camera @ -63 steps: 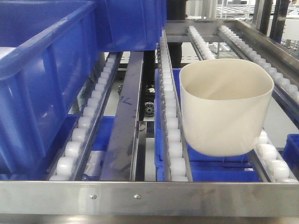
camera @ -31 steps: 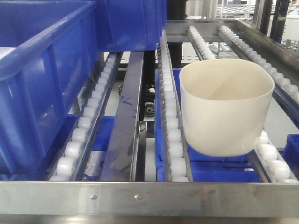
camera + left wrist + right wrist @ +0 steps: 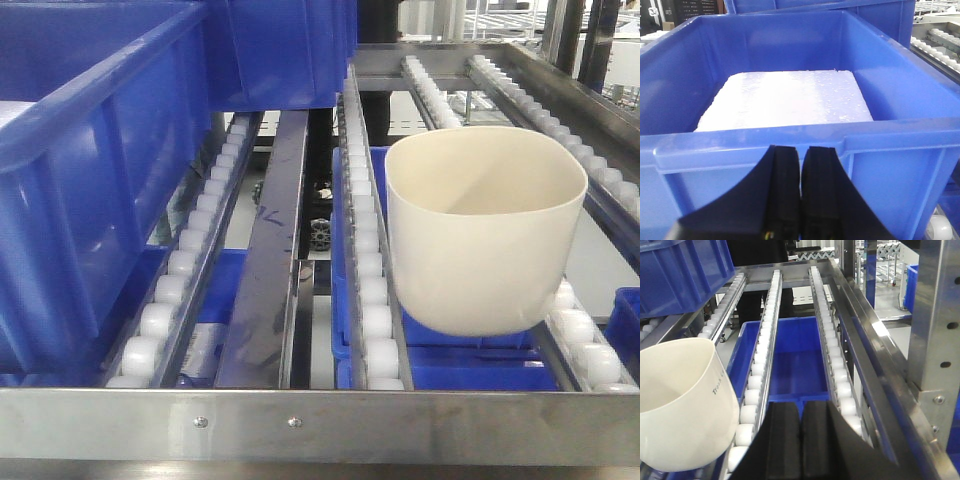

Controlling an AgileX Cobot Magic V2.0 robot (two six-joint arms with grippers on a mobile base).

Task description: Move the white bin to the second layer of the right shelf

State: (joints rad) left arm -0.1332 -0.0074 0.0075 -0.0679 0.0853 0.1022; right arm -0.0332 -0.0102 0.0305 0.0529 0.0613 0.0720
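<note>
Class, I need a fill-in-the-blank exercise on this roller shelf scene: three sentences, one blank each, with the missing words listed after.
1. The white bin rests on rails lined with small white ____.
2. The blue crate in front of the left claw holds a flat ____ slab.
3. The right claw, beside the white bin, has its fingers ____ and holds nothing.

Missing words: rollers; white; shut
</note>
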